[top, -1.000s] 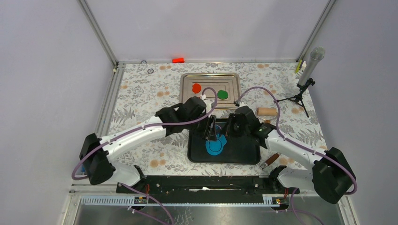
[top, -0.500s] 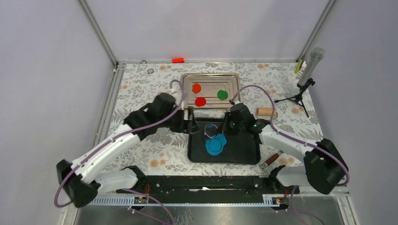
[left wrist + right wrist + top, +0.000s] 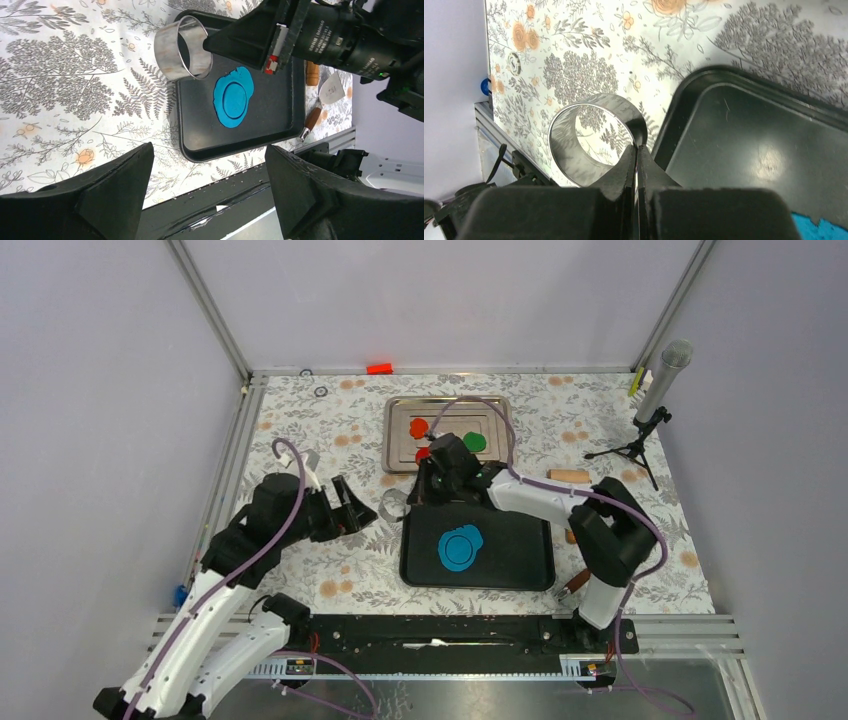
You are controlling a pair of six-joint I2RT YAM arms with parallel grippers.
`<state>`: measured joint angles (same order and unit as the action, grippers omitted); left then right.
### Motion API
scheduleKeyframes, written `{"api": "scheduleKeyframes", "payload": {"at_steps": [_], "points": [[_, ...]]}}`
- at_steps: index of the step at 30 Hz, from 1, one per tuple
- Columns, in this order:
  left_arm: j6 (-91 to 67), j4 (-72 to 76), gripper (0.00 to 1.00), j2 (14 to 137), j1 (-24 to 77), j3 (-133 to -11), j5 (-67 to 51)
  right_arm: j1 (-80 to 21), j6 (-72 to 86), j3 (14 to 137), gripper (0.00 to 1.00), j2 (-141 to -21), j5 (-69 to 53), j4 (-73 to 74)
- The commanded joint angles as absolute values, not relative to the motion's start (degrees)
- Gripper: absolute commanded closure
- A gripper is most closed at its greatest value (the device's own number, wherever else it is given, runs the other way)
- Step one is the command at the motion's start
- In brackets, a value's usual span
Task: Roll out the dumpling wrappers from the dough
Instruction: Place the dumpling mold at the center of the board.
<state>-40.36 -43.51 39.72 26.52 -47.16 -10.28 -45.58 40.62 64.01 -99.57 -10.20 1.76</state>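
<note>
Right gripper [image 3: 637, 150], pinching the ring cutter [image 3: 172, 52], should land it flat off the tray [image 3: 280, 100]'s left edge (left gripper [image 3: 207, 152] gapes empty).

The top camera sits above and behind the arms, facing down and forward over the whole table [image 3: 300, 430]. The left wrist camera is well back on the left. It looks between the spread fingers of the left gripper [image 3: 208, 152] at the black tray [image 3: 280, 100], ring [image 3: 182, 47] and dough [image 3: 233, 97]. The right wrist camera is very near, looking along the closed right gripper [image 3: 637, 150] at the ring and the tray's corner. All three views share ring and tray.
</note>
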Motion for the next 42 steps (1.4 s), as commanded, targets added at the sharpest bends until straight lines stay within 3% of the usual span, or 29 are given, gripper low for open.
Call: {"api": "scheduleKeyframes", "payload": {"at_steps": [1,15,17,23,24,26,27,30,33,36,38,42], "points": [[-42.63,-46.90,0.12,36.81,26.19,-48.67,-6.24,-45.90,38.37,69.62,1.00,-102.40,-9.30,0.56],[-46.06,-51.04,0.09,32.36,26.19,-50.92,-1.15,-47.68,36.97,91.59,1.00,-119.53,-9.46,6.74],[-46.22,-53.59,0.03,31.30,26.19,-51.96,-0.28,-48.30,38.08,96.41,1.00,-122.86,-7.31,7.43],[-46.98,-57.77,0.01,28.47,26.19,-53.41,2.54,-49.19,39.18,120.29,1.00,-137.21,-0.44,16.78],[-47.40,-58.09,0.01,28.10,26.19,-53.43,2.50,-49.20,39.48,124.87,0.92,-139.82,1.04,19.10],[-48.16,-58.30,0.01,27.27,26.19,-53.08,2.22,-49.21,39.64,135.65,0.57,-145.50,0.31,24.29],[-48.45,-58.42,0.01,26.73,26.19,-52.88,2.20,-49.18,39.59,141.28,0.46,-148.65,-1.54,27.26],[-48.75,-58.78,0.01,25.51,26.19,-52.27,3.06,-49.22,39.02,151.09,0.28,-151.03,-3.60,32.29],[-48.58,-58.74,0.01,25.13,26.19,-52.11,4.22,-49.01,36.82,148.63,0.24,-145.65,-3.60,32.52],[-48.36,-58.44,0.01,25.93,26.19,-52.08,5.73,-48.32,33.06,138.64,0.22,-135.38,-3.37,31.85],[-46.92,-57.01,0.02,26.83,26.19,-51.24,5.06,-47.72,29.58,126.32,0.22,-126.01,-2.97,28.04],[-40.64,-55.71,0.06,33.84,26.27,-50.44,-3.08,-43.89,28.67,88.36,0.24,-101.71,-8.45,7.13]]}}
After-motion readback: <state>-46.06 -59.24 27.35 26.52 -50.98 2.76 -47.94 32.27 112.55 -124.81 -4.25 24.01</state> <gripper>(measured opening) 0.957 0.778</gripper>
